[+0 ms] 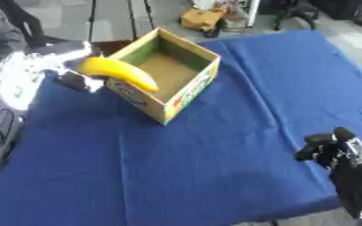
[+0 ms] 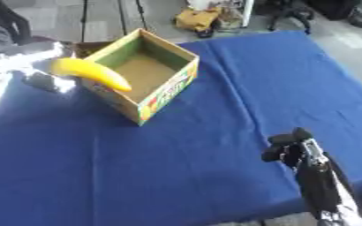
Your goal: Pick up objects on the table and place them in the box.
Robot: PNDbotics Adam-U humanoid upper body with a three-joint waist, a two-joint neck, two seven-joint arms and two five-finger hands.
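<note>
Above the box's (image 1: 186, 95) near-left wall, your left hand (image 1: 76, 79) gripped the banana (image 1: 118, 72). Carrying it further over the opening before release was advisable. Your right hand (image 2: 288, 148) idled, fingers curled, empty.

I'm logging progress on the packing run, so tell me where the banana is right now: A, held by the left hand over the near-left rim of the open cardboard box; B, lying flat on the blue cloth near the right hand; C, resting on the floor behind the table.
A: the banana is held up by the left hand, its tip reaching over the rim of the box.
</note>
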